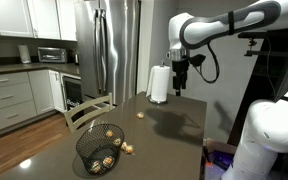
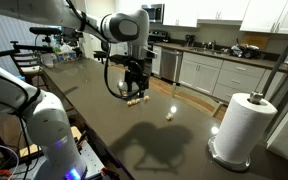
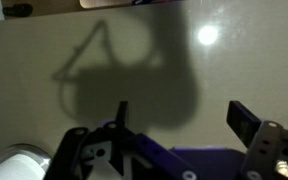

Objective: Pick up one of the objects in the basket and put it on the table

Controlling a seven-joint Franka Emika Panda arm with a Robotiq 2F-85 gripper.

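The dark wire-mesh basket (image 1: pixel 100 148) lies tipped on the brown table (image 1: pixel 174 130) near its front end, with several tan lumps (image 1: pixel 104 157) inside. More lumps (image 1: pixel 127 148) lie just outside its mouth. One lump (image 1: pixel 140 113) lies alone mid-table and also shows in an exterior view (image 2: pixel 170 112). My gripper (image 1: pixel 181 82) hangs well above the table beside the paper-towel roll, far from the basket. In the wrist view the gripper (image 3: pixel 184 120) is open and empty over bare tabletop (image 3: pixel 44 40) with its own shadow.
A white paper-towel roll (image 1: pixel 159 85) stands at the table's far end, close to my gripper; it also shows in an exterior view (image 2: pixel 242 128). A chair (image 1: pixel 84 110) stands at the table's side. A fridge (image 1: pixel 109 50) and kitchen cabinets stand behind.
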